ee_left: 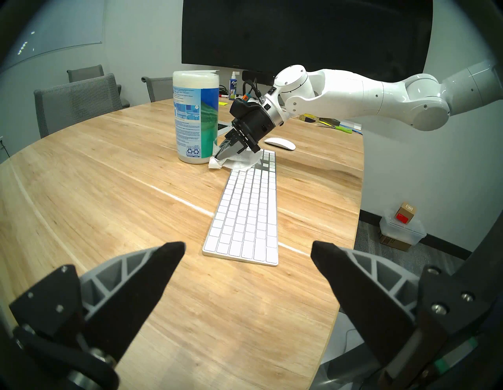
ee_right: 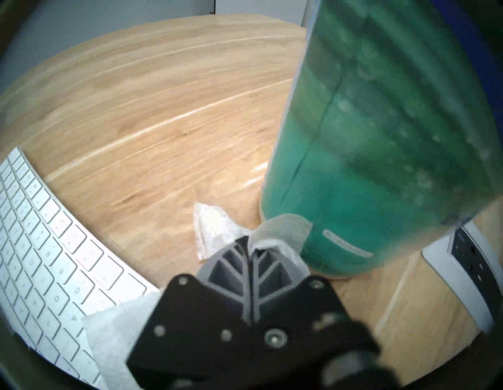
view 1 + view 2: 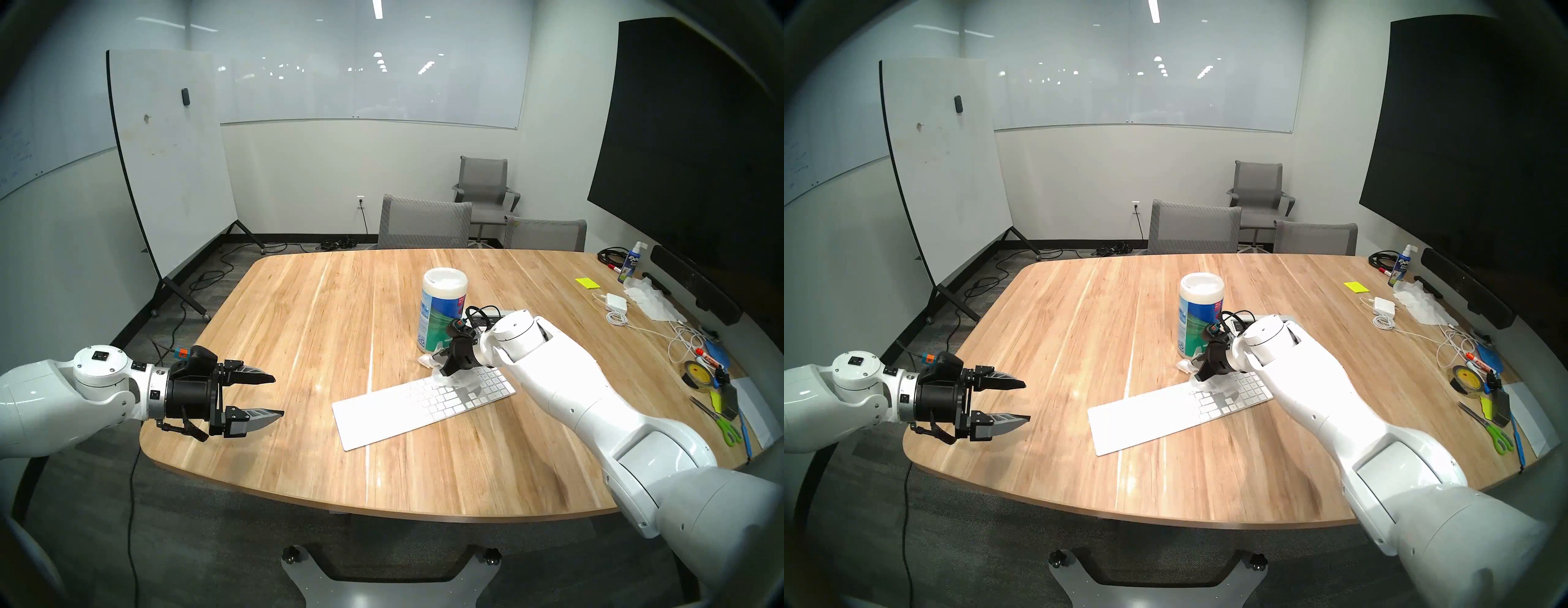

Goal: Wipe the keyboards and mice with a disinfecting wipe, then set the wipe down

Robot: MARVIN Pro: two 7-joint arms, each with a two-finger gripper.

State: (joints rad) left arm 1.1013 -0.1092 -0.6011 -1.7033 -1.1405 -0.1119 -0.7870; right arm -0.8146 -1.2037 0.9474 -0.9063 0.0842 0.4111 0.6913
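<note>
A wooden meeting-room table [image 3: 297, 339] carries a slim white keyboard [image 3: 382, 418] near its front edge. The right gripper [image 1: 221, 154], clamped on a thin, limp white wipe [image 1: 239, 163], drapes it over the keyboard's far end; it looks light and easily bunched. A white oval mouse [image 1: 280, 143] lies just beyond. The left gripper [image 3: 278, 397] hangs apart, empty.

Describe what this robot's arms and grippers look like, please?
Both arms are glossy white, rounded segments with drum-shaped joints. Each ends in a black gripper: left gripper, right gripper. The fingers are grey ribbed wedges with black pads. Black cables loop at the wrists, beside a small orange tag.
</note>
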